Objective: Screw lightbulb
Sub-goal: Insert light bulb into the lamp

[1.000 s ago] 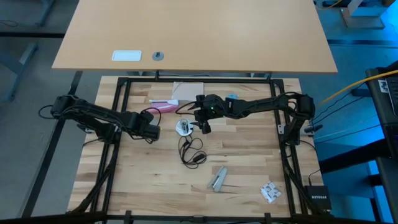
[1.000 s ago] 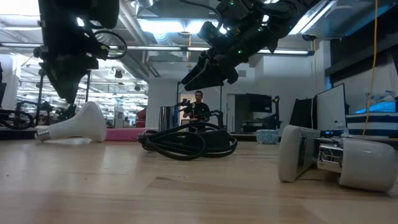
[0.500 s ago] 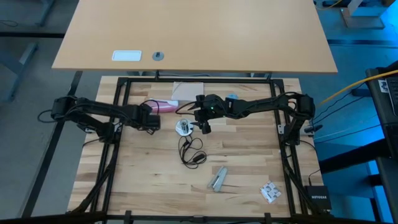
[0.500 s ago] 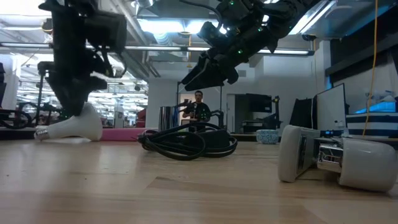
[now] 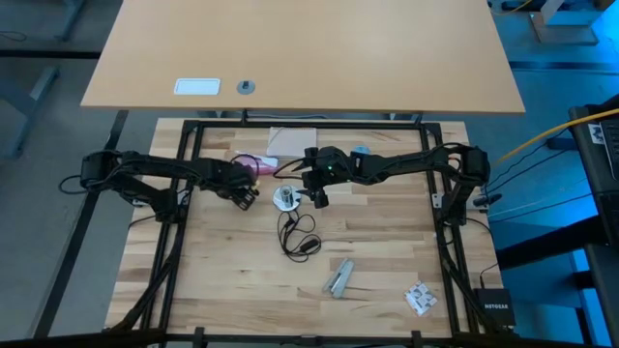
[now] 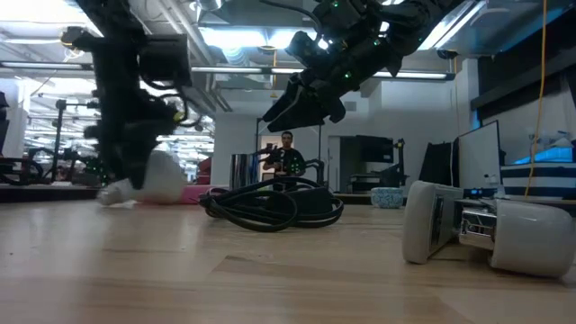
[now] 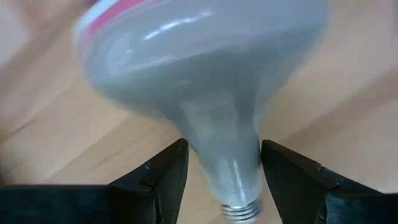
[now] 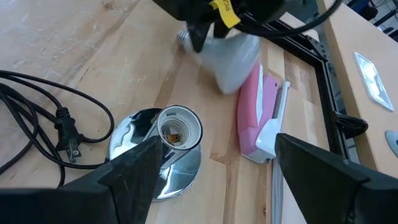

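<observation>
The lightbulb (image 7: 205, 81) is held just over the wooden table (image 5: 387, 261), just beside a pink-and-white object (image 8: 264, 115), and its narrow neck sits right between the left gripper (image 7: 221, 168)'s fingers (image 7: 168, 174). Those jaws grip the neck from either side. In the high view the left gripper (image 5: 247, 188) is at about 9 o'clock from the silvery socket (image 5: 284, 198), close by, with the bulb at its tip. The socket (image 8: 165, 140) lies mouth up, and its black cord (image 5: 295, 232) runs off toward 6 o'clock in a loose coil. The right gripper (image 5: 317, 193) hovers just beside the socket at 3 o'clock, its jaws spread wide and holding nothing.
</observation>
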